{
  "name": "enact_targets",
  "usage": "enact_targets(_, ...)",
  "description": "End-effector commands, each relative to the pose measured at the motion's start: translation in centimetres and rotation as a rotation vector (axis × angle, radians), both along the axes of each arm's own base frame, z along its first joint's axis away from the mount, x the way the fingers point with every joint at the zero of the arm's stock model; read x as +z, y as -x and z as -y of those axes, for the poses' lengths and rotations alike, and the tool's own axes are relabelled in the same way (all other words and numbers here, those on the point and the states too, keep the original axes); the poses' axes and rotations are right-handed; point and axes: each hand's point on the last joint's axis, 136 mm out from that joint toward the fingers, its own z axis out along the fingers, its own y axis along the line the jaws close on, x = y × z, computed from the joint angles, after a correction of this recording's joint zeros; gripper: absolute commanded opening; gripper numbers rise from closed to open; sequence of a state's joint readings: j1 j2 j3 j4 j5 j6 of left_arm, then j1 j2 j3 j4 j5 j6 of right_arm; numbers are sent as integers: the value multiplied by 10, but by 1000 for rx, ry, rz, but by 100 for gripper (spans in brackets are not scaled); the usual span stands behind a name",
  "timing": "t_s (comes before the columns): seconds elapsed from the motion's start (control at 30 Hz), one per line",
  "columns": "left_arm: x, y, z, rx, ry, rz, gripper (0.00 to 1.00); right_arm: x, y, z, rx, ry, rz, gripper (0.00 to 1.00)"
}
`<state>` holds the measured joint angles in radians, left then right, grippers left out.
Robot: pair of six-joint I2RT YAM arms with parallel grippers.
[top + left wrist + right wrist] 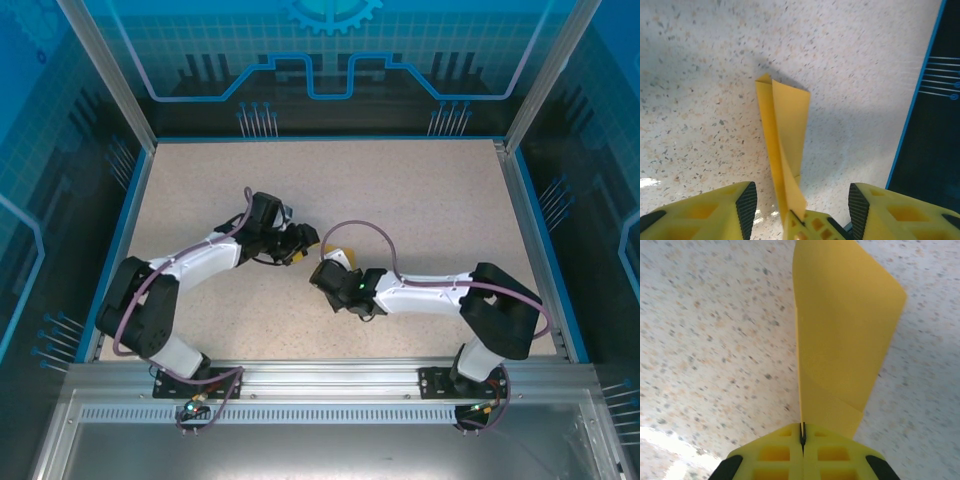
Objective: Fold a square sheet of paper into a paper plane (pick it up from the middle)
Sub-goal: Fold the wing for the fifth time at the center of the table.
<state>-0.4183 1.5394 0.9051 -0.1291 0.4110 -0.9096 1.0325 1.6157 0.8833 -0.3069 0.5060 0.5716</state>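
the right gripper (802, 437) is being shown clamped flat on the near end of the orange-yellow paper (840, 325), whose folded layers are running from 6 o'clock up toward 12 o'clock in the right wrist view. the paper is being carried near the middle of the speckled table (430, 190), and judging by the shadow being cast beneath it, it is being held a little clear of the surface. the left gripper (802, 207) is being seen with its jaws parted, its black pads (746, 207) standing at 9 and 3 o'clock of the paper and touching nothing. in the top view the right gripper is being placed just beside the left one, at about 4 o'clock of it. several failures are being risked from here. the sheet is being supported by one pinch at one end only, so the far end, where two flaps are already gaping apart, could be allowed to sag, twist or spring open. if the left jaws are being closed off the crease line, the layers could be shifted and a crooked fold pressed in. with both sets of fingertips being crowded together, a knock between them could be caused, and the paper torn or pulled free. should the right grip be loosened before the left is closed, the paper would be dropped.
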Motion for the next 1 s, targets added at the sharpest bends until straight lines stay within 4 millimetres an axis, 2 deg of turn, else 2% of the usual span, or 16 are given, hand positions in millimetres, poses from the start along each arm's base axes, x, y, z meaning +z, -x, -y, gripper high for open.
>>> enact_targets(0.0, -5, 9, -10, -2, -28, 1, 55, 0, 0, -9, 13, -132, -39, 5)
enact_targets(0.1, -2, 12, -11, -16, -28, 14, 55, -5, -2, -7, -9, -200, -69, 5)
enact_targets(0.37, -11, 18, -1, -71, 16, -20, 53, -16, -1, 0, -59, -436, -174, 6)
enact_targets(0.63, -19, 20, 13, -122, 67, -35, 48, -11, -5, 8, -84, -595, -212, 7)
enact_targets(0.77, -20, 20, 27, -151, 110, -41, 54, -4, -4, 6, -60, -662, -232, 7)
enact_targets(0.97, -30, 10, 43, -156, 108, -83, 59, -4, -5, 8, -40, -642, -220, 8)
